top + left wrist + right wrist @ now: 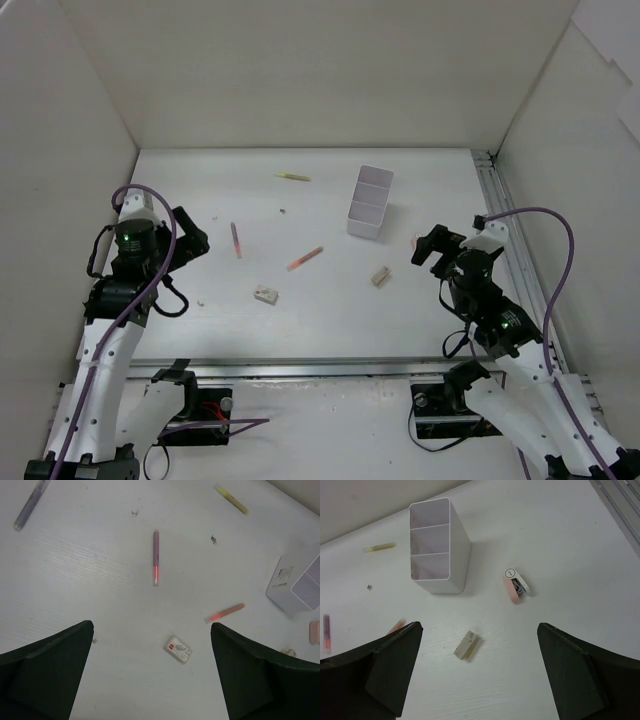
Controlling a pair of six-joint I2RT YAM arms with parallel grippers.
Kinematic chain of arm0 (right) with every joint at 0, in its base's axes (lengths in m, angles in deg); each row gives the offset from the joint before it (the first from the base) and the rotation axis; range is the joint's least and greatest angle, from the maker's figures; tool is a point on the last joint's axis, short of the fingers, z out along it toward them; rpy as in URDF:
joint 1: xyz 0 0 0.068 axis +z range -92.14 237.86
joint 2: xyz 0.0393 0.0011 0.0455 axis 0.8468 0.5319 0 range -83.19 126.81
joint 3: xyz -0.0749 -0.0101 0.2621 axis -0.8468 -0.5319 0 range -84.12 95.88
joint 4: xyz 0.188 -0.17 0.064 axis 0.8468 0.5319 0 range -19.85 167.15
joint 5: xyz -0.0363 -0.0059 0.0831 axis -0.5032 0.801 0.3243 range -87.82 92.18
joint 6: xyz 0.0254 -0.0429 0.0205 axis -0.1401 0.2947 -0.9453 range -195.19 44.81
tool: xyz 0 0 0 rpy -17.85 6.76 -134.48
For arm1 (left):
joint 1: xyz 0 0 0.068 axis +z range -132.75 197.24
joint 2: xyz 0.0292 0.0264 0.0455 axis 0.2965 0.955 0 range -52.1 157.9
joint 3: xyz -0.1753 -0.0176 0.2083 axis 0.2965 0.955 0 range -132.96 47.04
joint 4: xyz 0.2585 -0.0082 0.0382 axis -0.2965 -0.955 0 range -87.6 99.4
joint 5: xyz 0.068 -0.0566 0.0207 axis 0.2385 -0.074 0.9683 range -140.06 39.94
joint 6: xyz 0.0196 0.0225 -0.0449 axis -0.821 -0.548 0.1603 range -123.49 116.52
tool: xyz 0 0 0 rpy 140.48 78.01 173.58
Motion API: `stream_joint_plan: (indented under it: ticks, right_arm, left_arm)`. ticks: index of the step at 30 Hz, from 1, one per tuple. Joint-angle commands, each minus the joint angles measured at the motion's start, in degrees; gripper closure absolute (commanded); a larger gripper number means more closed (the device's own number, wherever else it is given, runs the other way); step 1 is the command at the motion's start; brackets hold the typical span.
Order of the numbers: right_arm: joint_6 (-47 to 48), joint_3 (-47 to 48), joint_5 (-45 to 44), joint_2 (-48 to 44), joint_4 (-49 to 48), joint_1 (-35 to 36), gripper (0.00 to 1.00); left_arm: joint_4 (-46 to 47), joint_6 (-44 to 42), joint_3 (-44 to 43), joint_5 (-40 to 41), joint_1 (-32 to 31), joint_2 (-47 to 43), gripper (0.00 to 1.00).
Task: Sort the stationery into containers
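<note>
stationery (305,258) strewn on table (330,325), left gripper (197,238) and right gripper (425,248) spread wide, empty, hovering, elbows bent

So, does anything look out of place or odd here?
Nothing damaged or spilled. The white box stands upright, compartments empty; the pens, eraser blocks and pink piece lie scattered outside it. Only a few small specks look stray.

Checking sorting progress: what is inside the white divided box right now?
All three compartments of the white box show only bare inner walls, with nothing seen in them. Their floors are partly hidden by the walls and dividers, so a small item there cannot be ruled out.
</note>
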Motion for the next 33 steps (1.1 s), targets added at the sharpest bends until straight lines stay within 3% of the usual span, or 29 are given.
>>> stream_joint_plan:
  ticks: [1, 13, 20, 24, 29, 33]
  right_arm:
    - [1.2, 0.9, -0.2, 1.3, -1.5, -0.4, 0.02]
    - [1.4, 0.7, -1.6, 3.3, -0.9, -0.2, 0.02]
    - [7.4, 5.0, 7.0, 12.3, -0.9, 0.2, 0.02]
    - [7.9, 8.6, 7.0, 17.7, -1.2, 1.5, 0.02]
    - [10.1, 10.9, 8.1, 23.1, -2.3, 4.3, 0.02]
    - [10.2, 12.6, 6.4, 26.0, -2.3, 5.9, 0.02]
  left_arm:
    - [2.6, -0.6, -0.4, -0.2, -0.1, 0.2, 0.00]
    - [2.7, -0.5, 0.5, -0.2, -0.1, 2.8, 0.00]
    - [2.4, -0.5, -0.8, 1.7, -0.1, 6.1, 0.00]
    - [3.2, -0.5, -1.3, 2.3, -0.1, 8.5, 0.00]
    - [5.5, -2.7, -3.1, 1.3, -0.1, 15.1, 0.00]
    - [8.7, -4.0, -7.2, -4.2, -0.1, 23.2, 0.00]
